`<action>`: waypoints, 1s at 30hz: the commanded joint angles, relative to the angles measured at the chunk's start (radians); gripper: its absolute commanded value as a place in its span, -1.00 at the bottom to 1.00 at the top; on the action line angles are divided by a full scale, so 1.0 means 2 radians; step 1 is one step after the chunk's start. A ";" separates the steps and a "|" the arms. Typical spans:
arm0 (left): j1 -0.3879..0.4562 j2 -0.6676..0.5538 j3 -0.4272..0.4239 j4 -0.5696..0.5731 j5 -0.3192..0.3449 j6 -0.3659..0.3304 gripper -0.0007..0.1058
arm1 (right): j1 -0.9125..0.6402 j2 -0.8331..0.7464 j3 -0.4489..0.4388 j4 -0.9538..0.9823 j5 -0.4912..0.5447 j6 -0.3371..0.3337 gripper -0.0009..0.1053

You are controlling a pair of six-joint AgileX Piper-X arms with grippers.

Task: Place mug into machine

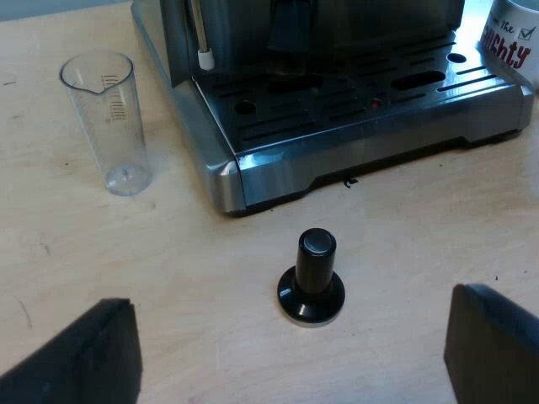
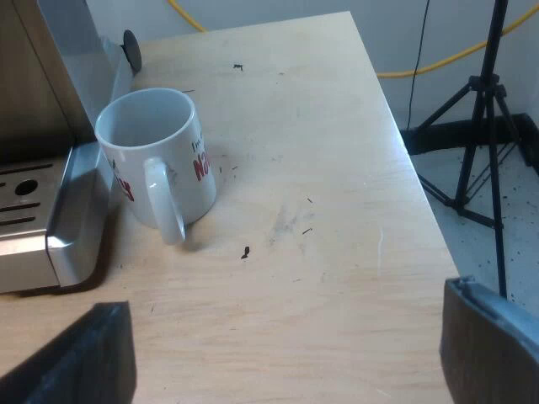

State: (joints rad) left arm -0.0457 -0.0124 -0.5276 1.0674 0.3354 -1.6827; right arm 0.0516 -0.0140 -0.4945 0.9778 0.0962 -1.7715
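L grip (image 1: 286, 349) fingers spread wide, empty | R grip (image 2: 282, 353) spread wide, empty | glossy white mug (image 2: 156, 160) upright on pale wood table (image 2: 320, 252), just beside brushed-steel machine (image 1: 354, 143), slotted tray | black round-knob tamper (image 1: 312, 282), clear cyl. meas. glass (image 1: 109, 122) nr machine front

mug (image 1: 509, 42) printed black "the" over red "GHTY", ticked box beside, measuring glass (image 1: 109, 118) scale marks unreadable
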 commanded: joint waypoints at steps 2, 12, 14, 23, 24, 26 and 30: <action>-0.003 -0.070 -0.001 -0.009 0.005 0.002 0.63 | 0.001 -0.019 -0.002 -0.003 -0.002 -0.001 0.66; -0.003 -0.070 -0.001 -0.009 0.005 0.002 0.63 | 0.001 -0.018 -0.002 -0.002 -0.006 0.013 0.66; -0.003 -0.070 -0.001 -0.009 0.005 0.002 0.63 | 0.001 -0.018 -0.002 -0.002 -0.006 0.013 0.66; -0.003 -0.060 -0.003 -0.059 0.030 -0.036 0.63 | 0.001 -0.017 -0.023 -0.002 -0.021 -0.005 0.66; -0.003 -0.058 -0.005 -0.063 0.032 -0.041 0.63 | 0.001 -0.016 -0.029 -0.001 -0.021 -0.007 0.66; -0.003 -0.046 -0.009 -0.071 0.032 -0.046 0.63 | 0.001 -0.007 -0.044 0.004 -0.021 -0.021 0.66; -0.016 -0.019 -0.019 -0.093 0.038 -0.045 0.63 | 0.001 0.017 -0.069 0.014 -0.030 -0.034 0.66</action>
State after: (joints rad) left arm -0.0597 -0.0124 -0.5517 0.9221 0.3978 -1.7573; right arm 0.0516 0.0080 -0.6201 1.0005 0.0511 -1.8234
